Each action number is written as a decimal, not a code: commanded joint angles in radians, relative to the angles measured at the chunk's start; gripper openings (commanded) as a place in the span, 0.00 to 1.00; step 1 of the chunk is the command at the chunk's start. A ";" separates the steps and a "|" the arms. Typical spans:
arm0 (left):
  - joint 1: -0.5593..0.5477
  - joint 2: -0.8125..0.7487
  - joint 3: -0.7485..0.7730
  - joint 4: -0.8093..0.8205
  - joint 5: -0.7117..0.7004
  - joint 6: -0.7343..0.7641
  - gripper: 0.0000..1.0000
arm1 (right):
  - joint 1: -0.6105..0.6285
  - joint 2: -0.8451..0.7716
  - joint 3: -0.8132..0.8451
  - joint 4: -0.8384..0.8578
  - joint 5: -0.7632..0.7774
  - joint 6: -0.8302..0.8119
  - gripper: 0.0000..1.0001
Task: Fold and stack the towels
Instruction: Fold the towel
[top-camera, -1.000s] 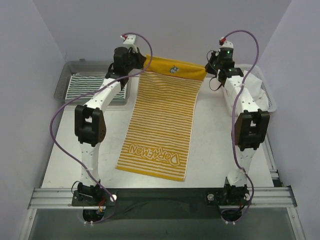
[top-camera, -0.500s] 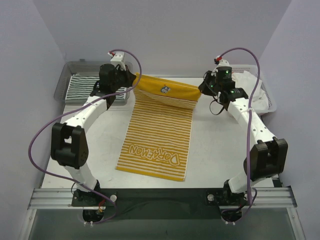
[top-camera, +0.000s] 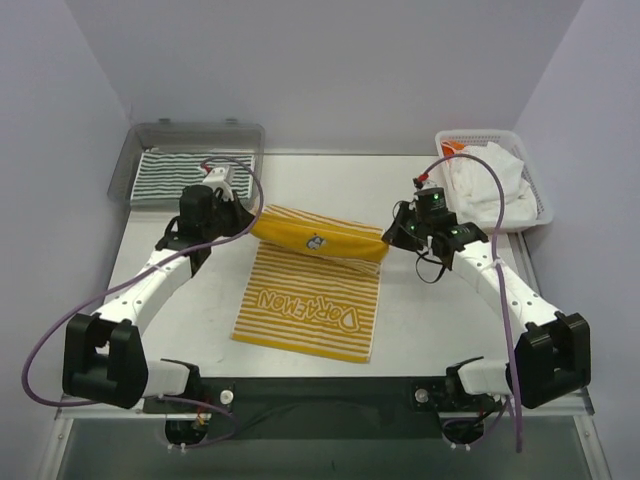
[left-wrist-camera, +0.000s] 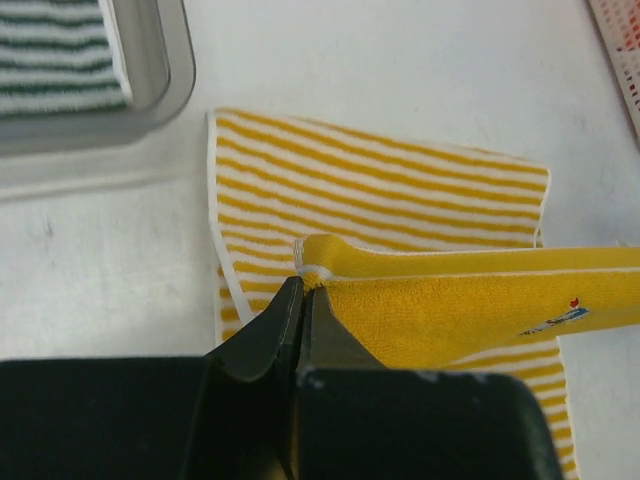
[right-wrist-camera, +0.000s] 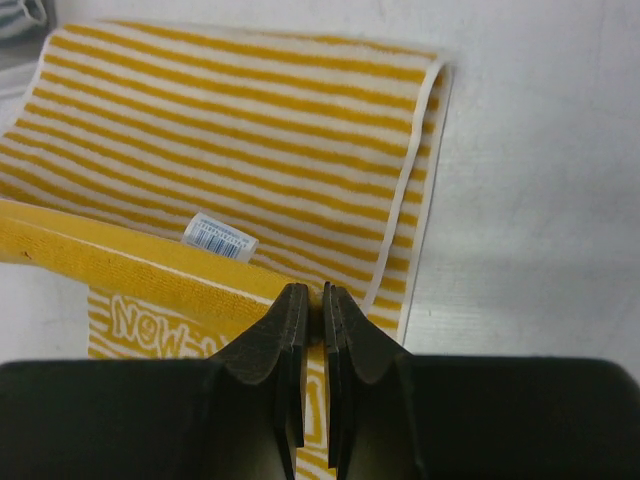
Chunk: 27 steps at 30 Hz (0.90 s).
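The yellow-and-white striped towel (top-camera: 312, 300) lies in the middle of the table, its far end lifted and carried toward me over the rest. My left gripper (top-camera: 252, 222) is shut on its left far corner (left-wrist-camera: 312, 272). My right gripper (top-camera: 388, 246) is shut on its right far corner (right-wrist-camera: 312, 300). A small cartoon patch (top-camera: 315, 241) shows on the solid yellow band held between them. The green-and-white striped towel (top-camera: 190, 172) lies folded in the clear grey tray (top-camera: 130, 160) at the back left. White towels (top-camera: 492, 182) sit in the white mesh basket (top-camera: 540, 205) at the back right.
The grey tray's corner (left-wrist-camera: 165, 95) shows just beyond the yellow towel in the left wrist view. Purple cables loop from both arms. A metal rail (top-camera: 320, 392) runs along the table's near edge. Grey walls close in left, right and behind.
Both grippers have carried the yellow towel's far edge from the back of the table toward me and lower, folding it over the near half.
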 joint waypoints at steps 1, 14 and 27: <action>0.055 -0.088 -0.104 -0.055 -0.102 -0.071 0.00 | -0.013 -0.035 -0.076 -0.108 0.038 0.041 0.00; 0.045 -0.039 -0.298 -0.128 -0.066 -0.166 0.00 | 0.064 0.164 -0.236 0.007 -0.131 0.187 0.00; -0.102 -0.053 -0.410 -0.071 -0.088 -0.445 0.00 | -0.137 0.298 -0.153 -0.039 -0.075 0.121 0.00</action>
